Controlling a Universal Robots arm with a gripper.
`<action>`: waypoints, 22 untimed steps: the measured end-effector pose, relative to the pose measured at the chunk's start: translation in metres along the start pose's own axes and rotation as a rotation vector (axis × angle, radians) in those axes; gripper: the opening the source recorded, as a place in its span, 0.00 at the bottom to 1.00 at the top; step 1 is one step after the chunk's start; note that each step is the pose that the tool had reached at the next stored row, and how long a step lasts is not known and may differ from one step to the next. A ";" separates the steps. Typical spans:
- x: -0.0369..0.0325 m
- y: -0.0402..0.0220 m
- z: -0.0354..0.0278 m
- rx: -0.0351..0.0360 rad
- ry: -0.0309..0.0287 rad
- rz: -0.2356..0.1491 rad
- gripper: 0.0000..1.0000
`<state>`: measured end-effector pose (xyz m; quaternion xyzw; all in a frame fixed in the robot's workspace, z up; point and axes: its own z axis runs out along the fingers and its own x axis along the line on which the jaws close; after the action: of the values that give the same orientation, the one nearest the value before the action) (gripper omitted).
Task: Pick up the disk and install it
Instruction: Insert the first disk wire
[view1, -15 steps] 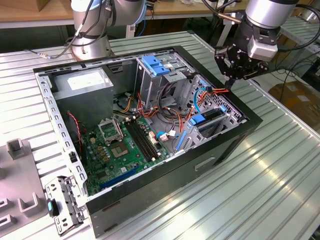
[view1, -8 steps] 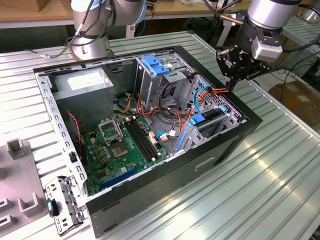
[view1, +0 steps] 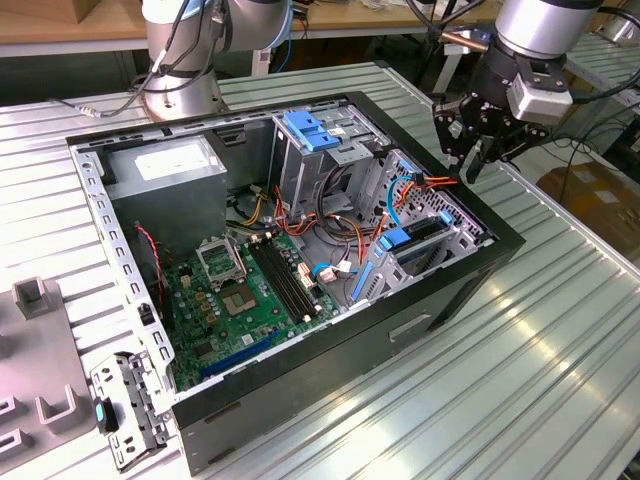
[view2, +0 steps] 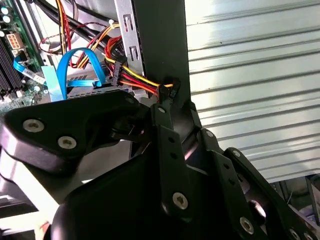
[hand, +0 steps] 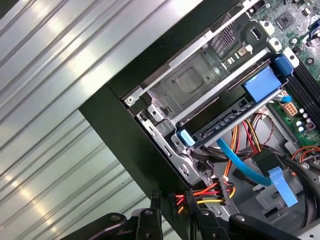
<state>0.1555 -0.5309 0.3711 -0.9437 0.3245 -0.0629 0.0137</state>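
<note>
Nearest to me in the exterior view, a loose grey metal bracket (view1: 125, 410) is lying on the ribbed table (view1: 520, 380) toward the exterior view's left, just beside the near corner of the open computer case (view1: 330, 350). Inside the case, the green motherboard (view1: 240, 290) is lying flat.

Further toward the exterior view's right, the disk (view1: 415, 243) is sitting on edge in the drive bay along the case's right wall, with its blue carrier rail facing up. In the first wrist view it is showing as a dark slab with blue tabs at both ends, seated in the grey bay.

Beyond it, the gripper (view1: 478, 165) is hanging over the far right corner of the case, right at a black connector (hand: 176, 201) with red, orange and yellow wires. I cannot tell whether the claw is clamped on that connector or standing apart around it.

Farthest back, the blue-topped drive cage (view1: 320, 135) is standing upright in the case, and the arm's base (view1: 185, 70) is standing on the table behind the case.
</note>
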 end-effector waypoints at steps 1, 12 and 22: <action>-0.0026 -0.0032 0.0006 -0.0238 0.0185 -0.006 0.31; -0.0070 -0.0114 0.0057 -0.0461 0.0248 -0.020 0.31; -0.0070 -0.0113 0.0073 -0.0473 0.0257 -0.020 0.31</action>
<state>0.1578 -0.5177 0.3639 -0.9461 0.3164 -0.0675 -0.0134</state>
